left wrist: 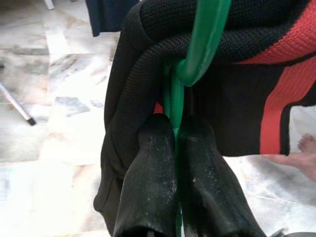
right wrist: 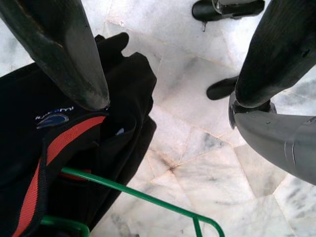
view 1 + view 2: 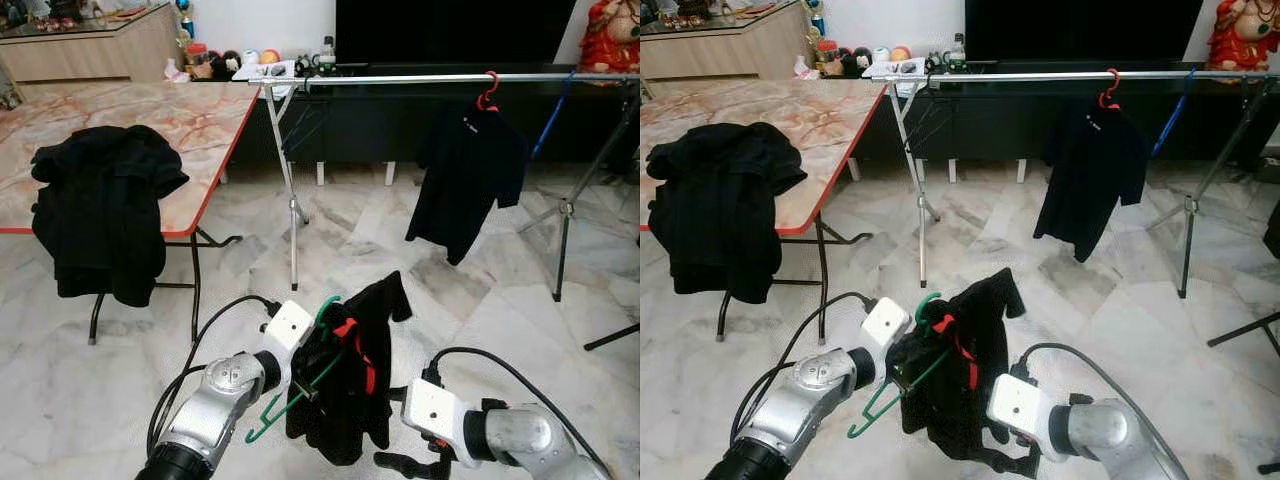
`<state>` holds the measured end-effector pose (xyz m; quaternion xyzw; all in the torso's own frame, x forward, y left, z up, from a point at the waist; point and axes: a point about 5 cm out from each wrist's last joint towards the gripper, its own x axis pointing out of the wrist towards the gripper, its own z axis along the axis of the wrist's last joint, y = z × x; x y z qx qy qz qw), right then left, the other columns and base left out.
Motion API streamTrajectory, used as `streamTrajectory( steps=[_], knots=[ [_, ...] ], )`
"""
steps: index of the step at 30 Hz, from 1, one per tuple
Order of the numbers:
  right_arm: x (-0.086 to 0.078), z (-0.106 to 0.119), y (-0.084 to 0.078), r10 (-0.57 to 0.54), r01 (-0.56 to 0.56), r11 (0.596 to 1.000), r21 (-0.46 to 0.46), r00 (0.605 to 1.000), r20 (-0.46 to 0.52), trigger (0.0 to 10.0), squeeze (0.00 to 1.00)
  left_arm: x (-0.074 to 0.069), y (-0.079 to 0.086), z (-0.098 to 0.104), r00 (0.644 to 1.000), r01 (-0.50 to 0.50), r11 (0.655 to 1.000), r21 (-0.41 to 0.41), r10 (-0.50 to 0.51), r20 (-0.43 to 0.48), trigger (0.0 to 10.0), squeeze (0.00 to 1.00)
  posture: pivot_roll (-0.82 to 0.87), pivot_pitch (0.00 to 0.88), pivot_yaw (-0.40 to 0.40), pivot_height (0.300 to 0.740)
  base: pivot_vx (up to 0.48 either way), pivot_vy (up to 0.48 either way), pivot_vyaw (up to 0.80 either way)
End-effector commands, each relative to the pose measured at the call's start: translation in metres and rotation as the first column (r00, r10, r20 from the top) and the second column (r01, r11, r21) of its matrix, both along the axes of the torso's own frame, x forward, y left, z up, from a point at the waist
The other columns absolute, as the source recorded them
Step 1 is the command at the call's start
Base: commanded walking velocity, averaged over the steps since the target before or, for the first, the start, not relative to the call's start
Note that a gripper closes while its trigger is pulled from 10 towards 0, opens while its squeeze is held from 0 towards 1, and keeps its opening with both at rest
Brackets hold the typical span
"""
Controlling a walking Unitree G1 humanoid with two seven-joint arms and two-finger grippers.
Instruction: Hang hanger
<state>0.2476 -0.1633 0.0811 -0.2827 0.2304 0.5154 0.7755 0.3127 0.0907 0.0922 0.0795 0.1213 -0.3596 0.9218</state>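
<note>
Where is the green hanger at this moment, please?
In the left eye view, the green hanger is low at centre, clamped in the left pincer, carrying a black and red garment above the marble floor.

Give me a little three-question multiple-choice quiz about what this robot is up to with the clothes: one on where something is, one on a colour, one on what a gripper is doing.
1. Where is the black shirt on the red hanger?
A. On the floor
B. On the metal clothes rail
C. On the table

2. What colour is the hanger the robot holds?
A. Green
B. Blue
C. White

3. How are the left gripper's fingers?
A. Spread wide, empty
B. Resting on the table
C. Closed on the hanger

Answers:
1 B: the black shirt hangs by its red hanger from the metal clothes rail.
2 A: the green hanger carries a black garment with red stripes.
3 C: the left gripper has both fingers pressed against the green wire, while the right gripper is open beside the garment.
</note>
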Motion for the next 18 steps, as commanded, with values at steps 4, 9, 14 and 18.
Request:
streamTrajectory(
  steps=[4, 9, 14, 18],
  knots=[
    [0.012, 0.023, -0.002, -0.103, 0.088, 0.989, 0.121, 0.987, 0.126, 10.0, 0.00, 0.003, 0.007, 0.005, 0.999, 0.016, 1.000, 0.007, -0.016, 0.031, 10.0, 0.00, 0.09, 0.080, 0.051, 0.740, 0.000, 0.000, 0.00],
    [0.041, 0.064, -0.038, -0.332, 0.265, 0.930, 0.255, 0.903, 0.272, 10.0, 0.00, -0.009, 0.015, -0.010, 0.989, 0.144, 0.980, 0.135, -0.145, 0.002, 10.0, 0.00, 0.08, 0.073, 0.057, 0.740, 0.000, 0.000, 0.00],
    [0.035, 0.079, -0.034, -0.247, 0.164, 0.943, 0.288, 0.927, 0.281, 10.0, 0.00, -0.015, 0.018, -0.016, 0.980, 0.198, 0.970, 0.144, -0.196, -0.032, 10.0, 0.00, 0.07, 0.072, 0.058, 0.740, 0.000, 0.000, 0.00],
    [0.029, 0.061, -0.031, -0.120, 0.086, 0.984, 0.156, 0.967, 0.224, 10.0, 0.00, -0.019, 0.016, -0.013, 0.961, 0.274, 0.949, 0.157, -0.276, -0.011, 10.0, 0.00, 0.07, 0.071, 0.058, 0.740, 0.000, 0.000, 0.00]
  ],
)
